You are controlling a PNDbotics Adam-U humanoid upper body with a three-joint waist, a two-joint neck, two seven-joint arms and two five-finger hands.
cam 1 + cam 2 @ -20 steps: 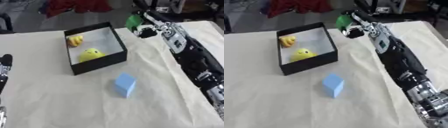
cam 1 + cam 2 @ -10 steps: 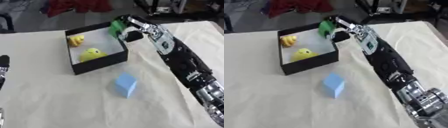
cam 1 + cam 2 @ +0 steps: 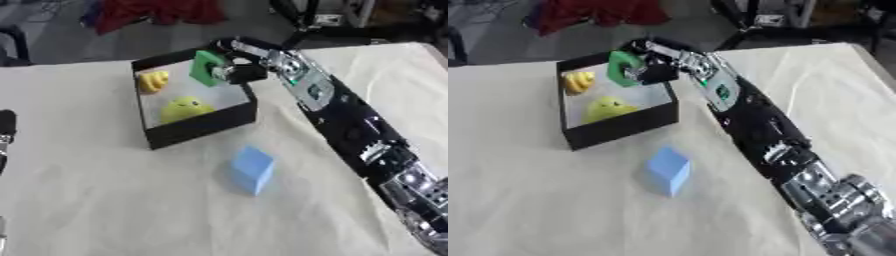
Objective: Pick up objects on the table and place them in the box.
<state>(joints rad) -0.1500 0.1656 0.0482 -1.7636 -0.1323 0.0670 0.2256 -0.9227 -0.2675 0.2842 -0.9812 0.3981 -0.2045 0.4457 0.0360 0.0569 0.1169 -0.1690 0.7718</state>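
Right hand (image 3: 234,70), apparently gripping green piece (image 3: 206,68), over box (image 3: 201,126).

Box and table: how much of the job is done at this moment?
Done: two yellow objects lie inside the black box. In hand: the right hand holds a green object above the box, not yet released. Left: the blue block sits on the table in front of the box, untouched.

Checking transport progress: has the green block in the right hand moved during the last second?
Yes. The green block, held in the right hand, went leftward from beyond the black box's right wall to above its interior.
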